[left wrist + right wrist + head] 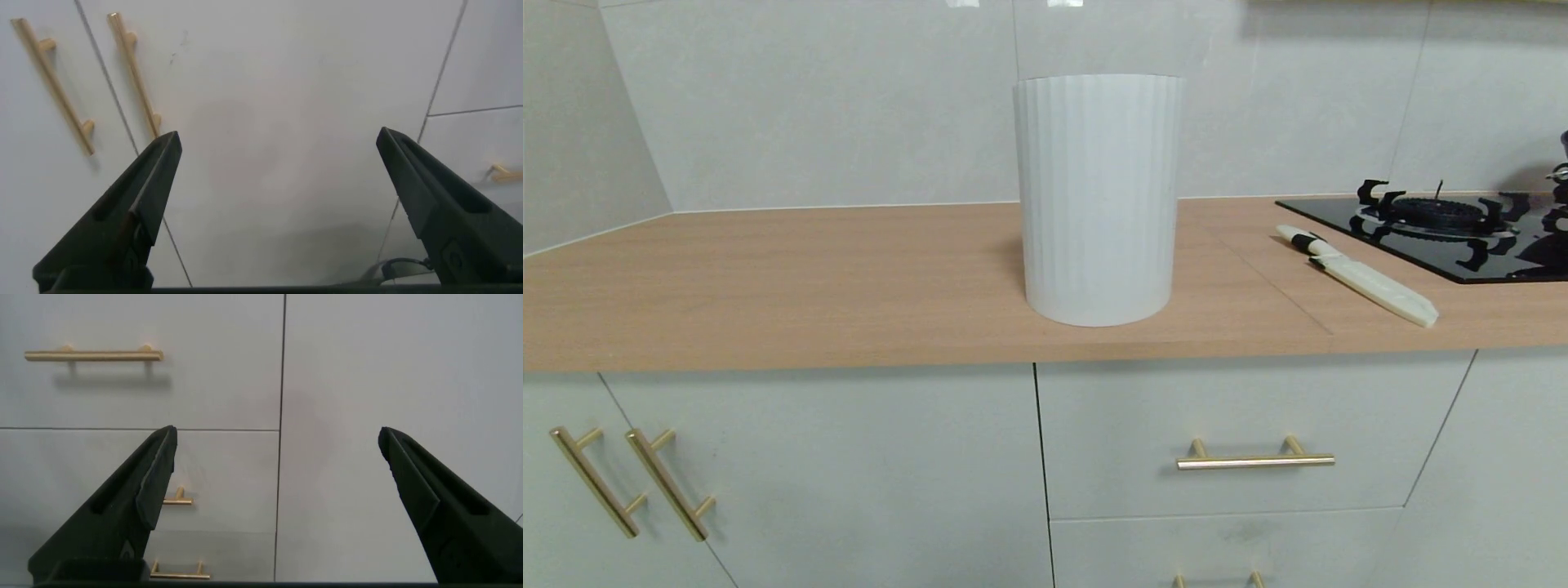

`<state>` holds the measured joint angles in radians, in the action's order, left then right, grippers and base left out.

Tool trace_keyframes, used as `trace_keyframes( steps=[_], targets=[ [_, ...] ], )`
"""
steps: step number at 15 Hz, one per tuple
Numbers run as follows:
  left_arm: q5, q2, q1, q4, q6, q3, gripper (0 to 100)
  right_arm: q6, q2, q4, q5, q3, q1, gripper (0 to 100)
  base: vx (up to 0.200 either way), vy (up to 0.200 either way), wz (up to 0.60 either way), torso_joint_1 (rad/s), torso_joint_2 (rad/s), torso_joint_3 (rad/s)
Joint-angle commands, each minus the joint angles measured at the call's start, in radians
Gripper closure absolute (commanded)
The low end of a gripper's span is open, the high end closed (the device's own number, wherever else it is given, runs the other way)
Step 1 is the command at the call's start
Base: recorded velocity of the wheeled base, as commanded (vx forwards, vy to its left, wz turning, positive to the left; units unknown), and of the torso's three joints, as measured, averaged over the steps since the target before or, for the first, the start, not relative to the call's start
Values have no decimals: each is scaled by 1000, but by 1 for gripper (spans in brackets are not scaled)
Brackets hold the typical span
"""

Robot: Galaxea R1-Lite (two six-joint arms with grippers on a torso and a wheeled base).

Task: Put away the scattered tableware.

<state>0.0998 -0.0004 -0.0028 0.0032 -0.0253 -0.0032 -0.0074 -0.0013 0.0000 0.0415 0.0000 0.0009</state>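
White knife (pixel 1356 275), maybe ceramic, flat on wooden countertop (pixel 768 278) between ribbed utensil holder (pixel 1097 200) and gas hob (pixel 1437 220). Probably light, stiff, slick, brittle-bladed; best pinched at banded handle. Left gripper (pixel 278 140) and right gripper (pixel 278 434) spread wide, empty, facing cabinet doors (pixel 270 82).

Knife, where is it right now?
In the head view the knife lies flat on the wooden countertop, on the robot's right, between the white ribbed container and the black stove.

Bench (pixel 809 286): ribbed white canister (pixel 1098 200), 1; white knife (pixel 1364 278), 1; black gas hob (pixel 1429 249), 1. Cabinet fronts (pixel 849 474): brass handles (pixel 1255 460), 3 whole, 1 partly cut off.
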Motion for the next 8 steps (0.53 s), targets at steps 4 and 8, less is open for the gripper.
trace_keyframes(
  steps=[4,8],
  targets=[
    [0,0,0,0,-1,0,0,0,1,0,1,0,1,0,0,0,0,0,0,0],
    [0,0,0,0,-1,0,0,0,1,0,1,0,1,0,0,0,0,0,0,0]
  ],
)
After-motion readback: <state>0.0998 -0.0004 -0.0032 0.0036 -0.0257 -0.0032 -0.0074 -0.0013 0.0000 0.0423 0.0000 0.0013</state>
